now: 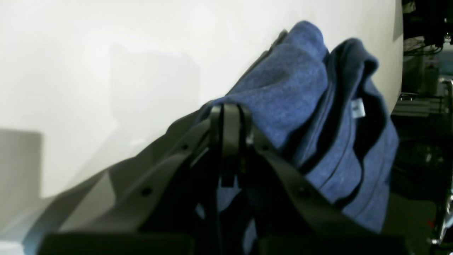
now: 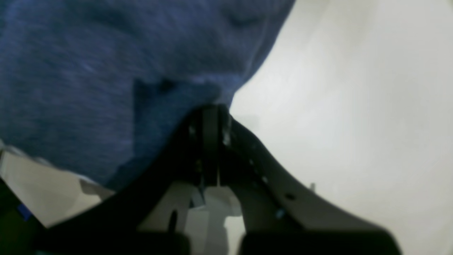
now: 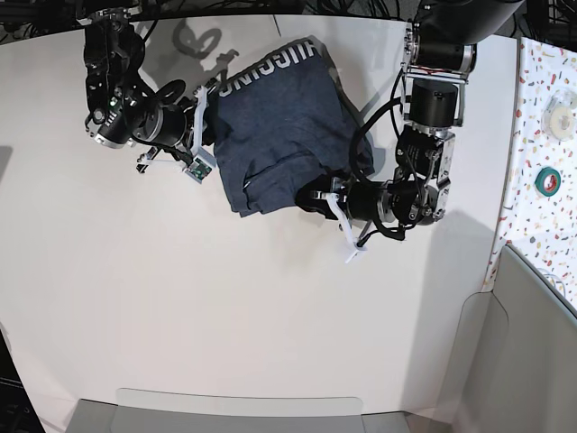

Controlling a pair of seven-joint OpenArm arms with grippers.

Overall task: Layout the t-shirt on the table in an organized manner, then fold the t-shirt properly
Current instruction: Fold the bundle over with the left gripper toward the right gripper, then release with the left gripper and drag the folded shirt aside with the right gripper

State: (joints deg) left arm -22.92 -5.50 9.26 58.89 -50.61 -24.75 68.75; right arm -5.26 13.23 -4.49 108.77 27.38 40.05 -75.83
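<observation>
T-shirt fabric is bunching just beyond my left gripper in the left wrist view; its jaws are clenching a fold, lifting cloth off the table so I can spread it. In the right wrist view, my right gripper is pinching the cloth hanging above it. From the base view, I am holding the shirt crumpled between both claws, lettering up, far from laid out.
</observation>
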